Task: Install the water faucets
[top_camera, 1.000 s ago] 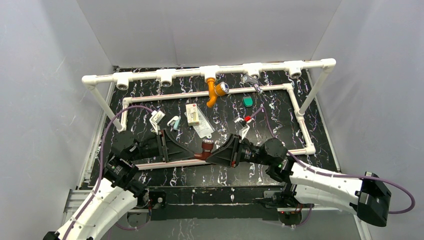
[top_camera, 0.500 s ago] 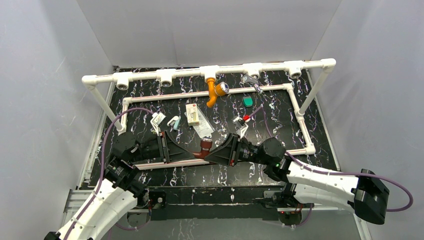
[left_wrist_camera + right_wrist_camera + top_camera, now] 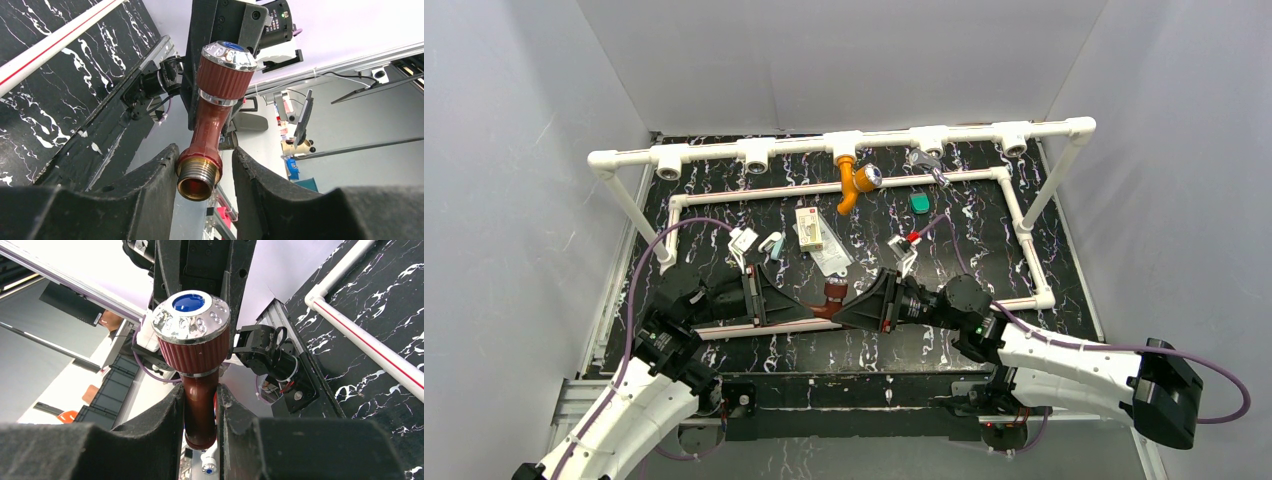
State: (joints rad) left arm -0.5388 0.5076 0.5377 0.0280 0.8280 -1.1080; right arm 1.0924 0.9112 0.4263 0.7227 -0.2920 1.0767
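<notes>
Brown faucet [image 3: 832, 298] | over table [image 3: 874, 352] near its 6 o'clock edge | right gripper [image 3: 200, 402] at faucet's 3 o'clock, clamped on spout | left gripper [image 3: 205, 167] at 9 o'clock, jaws narrowly apart around thread, not gripping | left wrist view: thread 6 o'clock, knob near 12

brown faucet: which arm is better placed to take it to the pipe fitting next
Probably right. The right gripper is shut on the neck of the brown faucet, clear of its brass thread. The left gripper only straddles that thread, the end that must enter a fitting.
</notes>
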